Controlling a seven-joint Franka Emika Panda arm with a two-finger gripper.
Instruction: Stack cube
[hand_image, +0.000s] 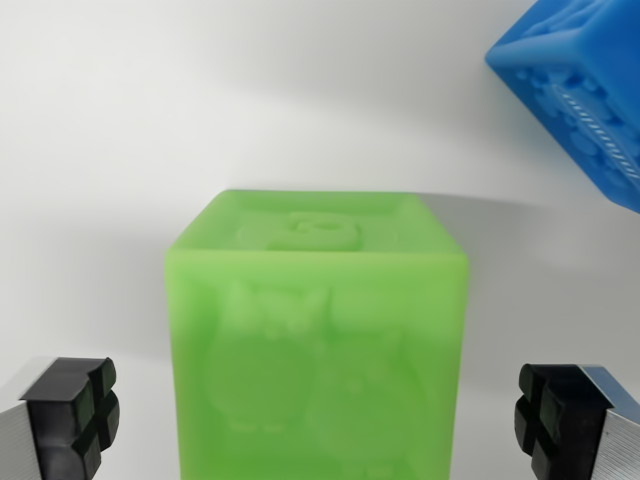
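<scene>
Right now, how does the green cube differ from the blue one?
The green cube sits centred between the open gripper fingers, fully facing the camera; the blue cube lies off in the wrist view's upper right, rotated and cut by the frame. Both carry embossed relief patterns.

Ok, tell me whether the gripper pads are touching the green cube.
Apart. The wrist view shows white surface between the green cube and each pad of the gripper.
</scene>
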